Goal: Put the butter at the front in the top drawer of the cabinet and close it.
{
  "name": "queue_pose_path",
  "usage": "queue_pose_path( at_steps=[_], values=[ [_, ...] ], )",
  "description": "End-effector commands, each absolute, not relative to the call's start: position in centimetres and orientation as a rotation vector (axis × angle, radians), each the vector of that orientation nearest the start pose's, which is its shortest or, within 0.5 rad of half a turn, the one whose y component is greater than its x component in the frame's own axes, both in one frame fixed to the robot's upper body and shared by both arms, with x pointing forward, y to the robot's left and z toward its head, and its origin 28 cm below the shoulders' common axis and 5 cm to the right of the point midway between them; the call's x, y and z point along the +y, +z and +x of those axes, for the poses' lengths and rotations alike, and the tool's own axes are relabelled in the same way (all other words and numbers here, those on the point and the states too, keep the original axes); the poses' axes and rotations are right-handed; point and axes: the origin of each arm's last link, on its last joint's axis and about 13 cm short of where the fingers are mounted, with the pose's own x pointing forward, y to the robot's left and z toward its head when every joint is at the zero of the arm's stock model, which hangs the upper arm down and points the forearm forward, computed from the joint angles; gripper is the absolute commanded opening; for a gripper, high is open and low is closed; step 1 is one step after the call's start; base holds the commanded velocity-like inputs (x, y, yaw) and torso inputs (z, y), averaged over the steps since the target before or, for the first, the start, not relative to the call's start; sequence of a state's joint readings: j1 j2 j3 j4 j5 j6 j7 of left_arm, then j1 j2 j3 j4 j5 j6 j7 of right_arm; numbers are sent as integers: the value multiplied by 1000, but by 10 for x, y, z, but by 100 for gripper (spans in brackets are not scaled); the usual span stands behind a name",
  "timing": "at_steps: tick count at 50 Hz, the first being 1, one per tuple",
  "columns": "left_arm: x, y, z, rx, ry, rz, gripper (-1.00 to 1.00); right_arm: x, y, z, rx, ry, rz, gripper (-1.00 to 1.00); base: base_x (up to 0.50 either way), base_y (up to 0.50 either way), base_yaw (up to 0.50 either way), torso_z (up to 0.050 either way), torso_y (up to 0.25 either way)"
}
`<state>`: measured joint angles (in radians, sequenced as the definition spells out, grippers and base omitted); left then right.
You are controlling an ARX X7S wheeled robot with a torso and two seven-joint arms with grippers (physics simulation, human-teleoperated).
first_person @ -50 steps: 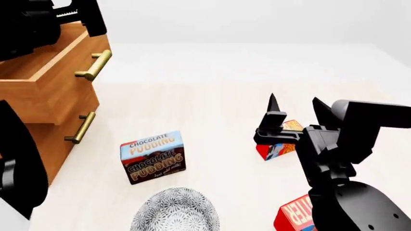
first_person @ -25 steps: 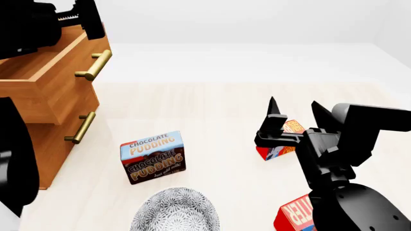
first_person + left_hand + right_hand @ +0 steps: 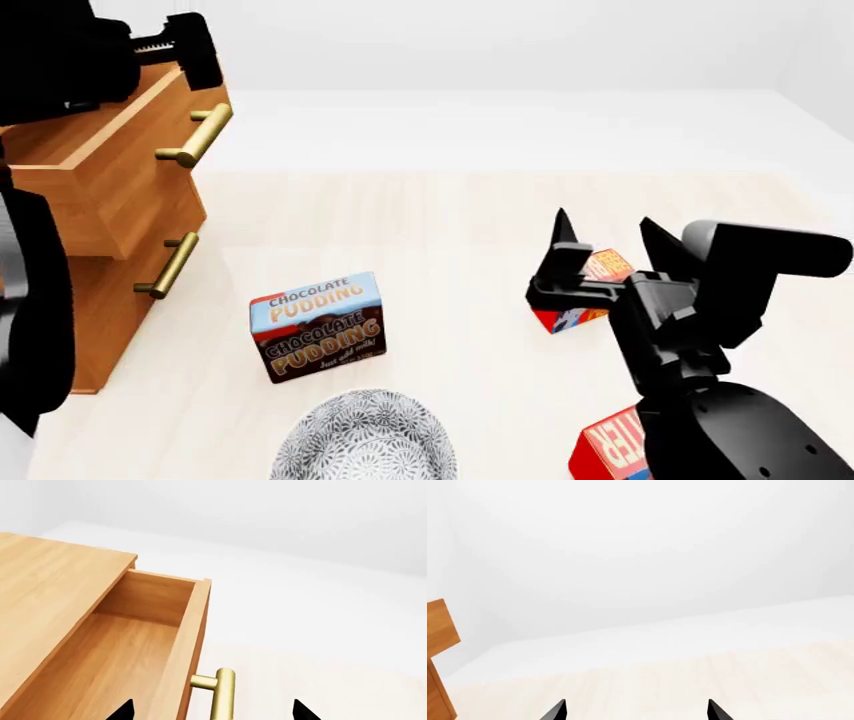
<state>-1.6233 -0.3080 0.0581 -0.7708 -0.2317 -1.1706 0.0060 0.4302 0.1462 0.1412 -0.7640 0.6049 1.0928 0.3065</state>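
Observation:
Two red butter boxes lie on the floor. One (image 3: 611,448) is at the near edge, half hidden by my right arm; the other (image 3: 597,275) lies farther back. My right gripper (image 3: 607,232) is open and empty, its fingers pointing up just in front of the farther box. The cabinet (image 3: 100,250) stands at the left with its top drawer (image 3: 127,650) pulled out and empty. My left gripper (image 3: 212,711) is open above the drawer's front, its tips on either side of the brass handle (image 3: 222,692) without touching it; the head view shows this gripper (image 3: 187,50) at the top left.
A chocolate pudding box (image 3: 318,325) stands on the floor between the cabinet and my right arm. A patterned grey bowl (image 3: 363,440) sits at the near edge. A lower drawer's handle (image 3: 168,265) juts from the cabinet front.
My right gripper has sunk slightly and edged toward the farther butter box. The left arm has shifted a little above the open drawer. No object has moved.

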Motion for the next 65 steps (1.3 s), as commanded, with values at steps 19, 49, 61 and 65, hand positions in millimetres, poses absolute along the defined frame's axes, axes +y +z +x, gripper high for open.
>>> queue_pose_path(
  at_steps=[19, 49, 61, 65],
  values=[
    [314, 328, 400, 379, 169, -134, 100, -101, 188, 226, -61, 90, 173, 100, 0, 0, 0, 0, 0],
    [317, 320, 399, 416, 155, -170, 100, -99, 189, 224, -57, 99, 169, 100, 0, 0, 0, 0, 0],
    [318, 313, 399, 431, 147, -182, 100, -97, 187, 227, -47, 105, 169, 100, 0, 0, 0, 0, 0],
    [320, 310, 399, 435, 151, -187, 100, -96, 186, 228, -42, 108, 167, 100, 0, 0, 0, 0, 0]
  ],
)
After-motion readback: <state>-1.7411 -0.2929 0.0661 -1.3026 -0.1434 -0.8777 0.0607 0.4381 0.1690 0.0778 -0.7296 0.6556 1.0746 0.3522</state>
